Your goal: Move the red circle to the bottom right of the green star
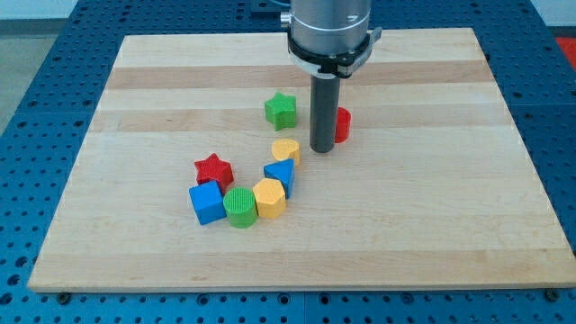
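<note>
Though half hidden behind my tip (323,148), red circle (343,124) in board's (450,198) upper middle. Just right of green star (281,110). Bare rod, nothing pinched.

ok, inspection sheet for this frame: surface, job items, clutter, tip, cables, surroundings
Surface: light wooden board, flat, blocks in its middle.
Job's things: red circle block partly hidden behind the rod, to the view's right of the green star block.
Clutter: yellow heart, blue triangle-like block, yellow hexagon, green cylinder, blue cube, red star, clustered in an arc.
Grippers: no jaws; my tip beside the red circle.
Cables: nothing seen.
Surroundings: blue perforated table.
</note>
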